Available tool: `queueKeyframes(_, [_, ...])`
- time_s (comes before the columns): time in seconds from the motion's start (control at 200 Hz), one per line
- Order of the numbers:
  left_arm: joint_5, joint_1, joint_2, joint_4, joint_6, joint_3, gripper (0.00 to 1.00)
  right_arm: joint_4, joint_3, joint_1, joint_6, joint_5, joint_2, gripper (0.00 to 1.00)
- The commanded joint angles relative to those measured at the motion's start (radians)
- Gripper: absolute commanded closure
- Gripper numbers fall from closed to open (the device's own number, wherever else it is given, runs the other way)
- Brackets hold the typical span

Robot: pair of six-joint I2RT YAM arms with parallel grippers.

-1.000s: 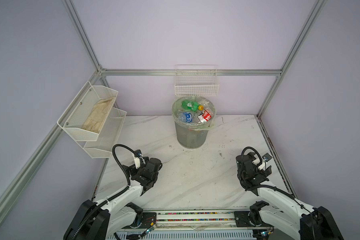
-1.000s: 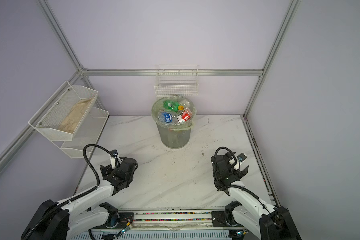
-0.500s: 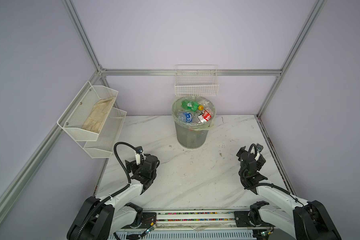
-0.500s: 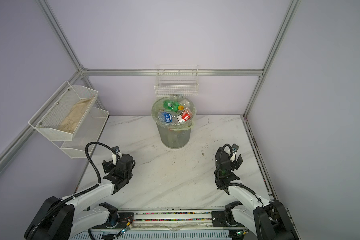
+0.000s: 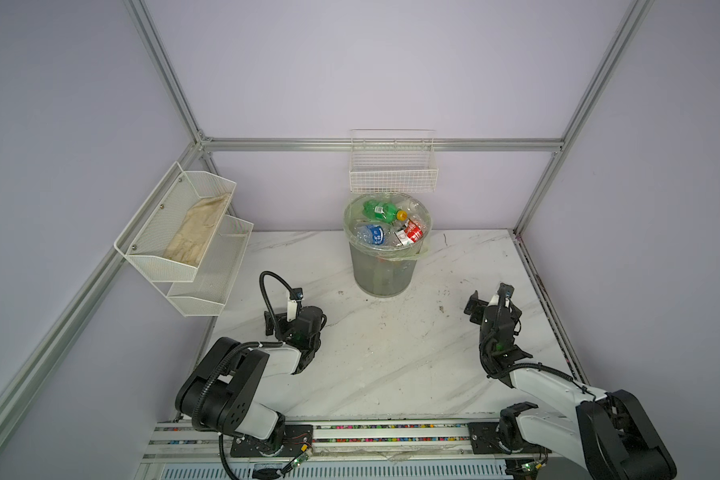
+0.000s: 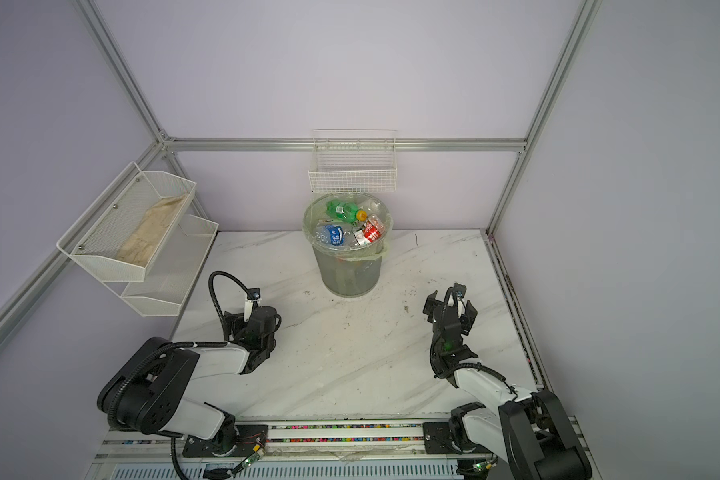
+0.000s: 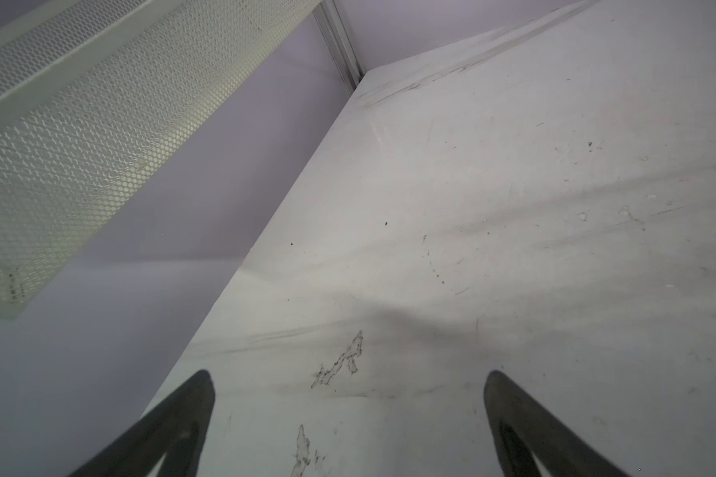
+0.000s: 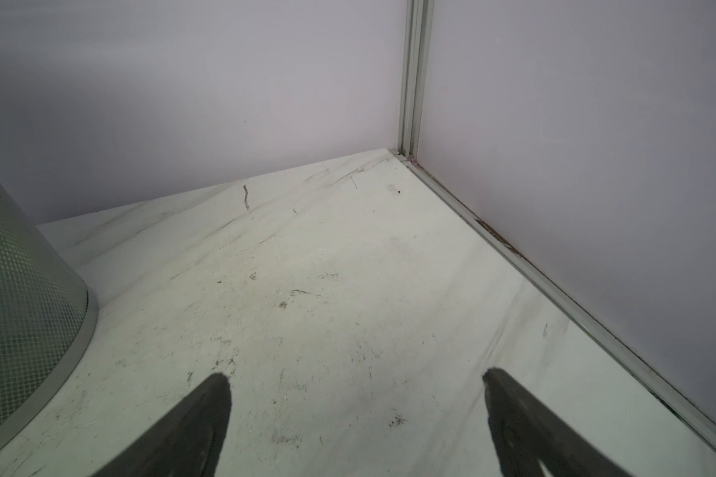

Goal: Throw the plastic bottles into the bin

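Both arms are moving out from the near edge of the tabletop [image 5: 391, 365]; left end effector [image 7: 348, 380] and right end effector [image 8: 356, 378] are hanging spread, empty; plastic bottles [image 5: 375, 235] are filling the bin [image 5: 383, 274].

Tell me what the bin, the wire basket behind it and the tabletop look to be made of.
Bin: grey wire mesh, likely metal; contents show through its wall, fine mesh texture. Its liner bag: thin pale green film, crinkled. Wire basket: white-coated metal wire, open grid. Tabletop: white marble-look, grey veins, scuffed; stone or laminate, cannot tell.
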Motion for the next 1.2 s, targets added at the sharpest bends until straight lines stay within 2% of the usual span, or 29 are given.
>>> queueKeyframes(0.0, [-0.006,0.009,-0.001,0.17,0.055,0.061,0.0,0.071,0.033,-0.033,-0.028,-0.038,0.041,0.03])
queueKeyframes(0.22, [-0.002,0.018,-0.015,0.199,0.05,0.042,0.0,0.21,0.009,-0.048,-0.058,-0.043,0.073,0.05])
queueKeyframes(0.345, [0.01,0.034,-0.015,0.22,0.055,0.034,0.0,0.255,0.038,-0.059,-0.072,-0.057,0.145,0.05])
queueKeyframes(0.555, [-0.026,0.04,0.037,0.505,0.199,-0.029,0.0,0.334,0.066,-0.08,-0.09,-0.091,0.237,0.05])
queueKeyframes(0.72, [-0.025,0.041,0.03,0.554,0.202,-0.055,0.0,0.391,0.067,-0.095,-0.098,-0.12,0.273,0.05])
queueKeyframes(0.88, [-0.022,0.043,0.071,0.727,0.263,-0.085,0.0,0.46,0.063,-0.106,-0.101,-0.133,0.301,0.05])
queueKeyframes(0.94, [-0.023,0.043,0.081,0.736,0.271,-0.08,0.0,0.484,0.062,-0.11,-0.102,-0.139,0.315,0.05])
queueKeyframes(1.05, [-0.003,0.046,0.077,0.745,0.261,-0.087,0.0,0.554,0.043,-0.119,-0.098,-0.132,0.33,0.05])
queueKeyframes(1.095, [0.006,0.055,0.071,0.756,0.219,-0.105,0.0,0.591,0.025,-0.122,-0.093,-0.124,0.329,0.05])
queueKeyframes(1.125, [0.066,0.077,0.076,0.78,0.16,-0.135,0.0,0.618,0.011,-0.126,-0.09,-0.119,0.327,0.05])
queueKeyframes(1.15, [0.131,0.104,0.094,0.838,0.156,-0.165,0.0,0.647,-0.005,-0.127,-0.083,-0.114,0.323,0.05])
queueKeyframes(1.195, [0.151,0.126,0.128,0.931,0.168,-0.182,0.0,0.69,-0.032,-0.134,-0.079,-0.109,0.315,0.05])
